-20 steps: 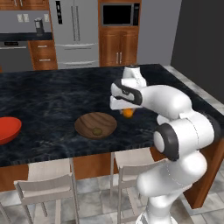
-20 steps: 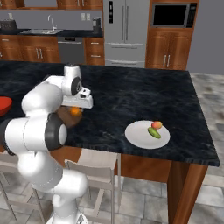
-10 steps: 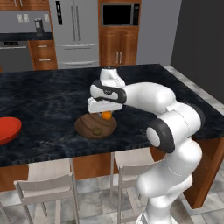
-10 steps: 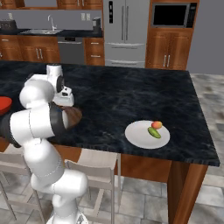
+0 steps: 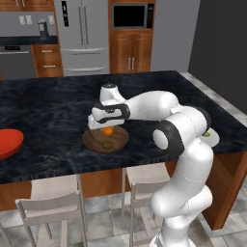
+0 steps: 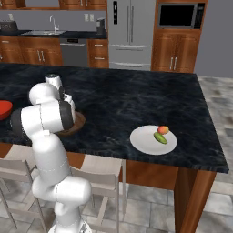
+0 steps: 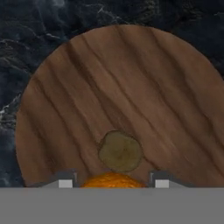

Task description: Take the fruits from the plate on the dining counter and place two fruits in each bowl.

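Orange ball pinched between the fingertips of the gripper just above the wooden bowl, where the olive-brown fruit already lies, with the red bowl well apart along the dining counter and the plate bearing a red-orange fruit and a green one.

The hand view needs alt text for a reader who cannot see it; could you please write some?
Looking down into the brown wooden bowl, an olive-brown round fruit lies inside, and the gripper at the bottom edge is shut on an orange ball above the bowl. Black marbled dining counter surrounds the bowl.
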Robot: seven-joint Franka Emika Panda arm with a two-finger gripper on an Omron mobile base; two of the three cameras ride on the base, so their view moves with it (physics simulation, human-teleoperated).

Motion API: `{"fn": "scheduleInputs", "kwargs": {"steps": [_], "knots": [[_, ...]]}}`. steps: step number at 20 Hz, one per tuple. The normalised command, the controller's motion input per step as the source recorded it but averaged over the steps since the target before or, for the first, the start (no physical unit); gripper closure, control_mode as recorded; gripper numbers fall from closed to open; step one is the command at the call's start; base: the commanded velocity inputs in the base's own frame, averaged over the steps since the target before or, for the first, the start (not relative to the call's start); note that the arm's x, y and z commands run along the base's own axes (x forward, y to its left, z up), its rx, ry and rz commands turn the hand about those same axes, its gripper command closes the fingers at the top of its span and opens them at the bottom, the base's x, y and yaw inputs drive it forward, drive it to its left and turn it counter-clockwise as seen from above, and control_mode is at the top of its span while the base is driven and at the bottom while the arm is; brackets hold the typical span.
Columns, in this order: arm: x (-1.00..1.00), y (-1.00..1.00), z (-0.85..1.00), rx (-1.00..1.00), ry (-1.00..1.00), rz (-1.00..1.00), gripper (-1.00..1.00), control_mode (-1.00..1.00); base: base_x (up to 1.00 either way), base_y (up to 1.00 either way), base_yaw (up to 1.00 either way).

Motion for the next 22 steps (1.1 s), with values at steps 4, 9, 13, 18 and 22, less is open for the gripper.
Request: {"fn": "scheduleInputs", "kwargs": {"steps": [4,9,13,18,22], "knots": [[0.00,0.00,-0.56,0.03,-0.14,0.00,1.00,-1.00,0.00,0.00,0.00],[0.00,-0.01,-0.38,0.03,-0.04,0.00,1.00,-1.00,0.00,0.00,0.00],[0.04,-0.02,-0.12,0.01,-0.12,0.00,-1.00,-1.00,0.00,0.00,0.00],[0.13,-0.05,0.13,0.01,-0.11,0.00,-1.00,-1.00,0.00,0.00,0.00],[0.19,-0.09,0.35,0.04,-0.05,0.00,-1.00,-1.00,0.00,0.00,0.00]]}}
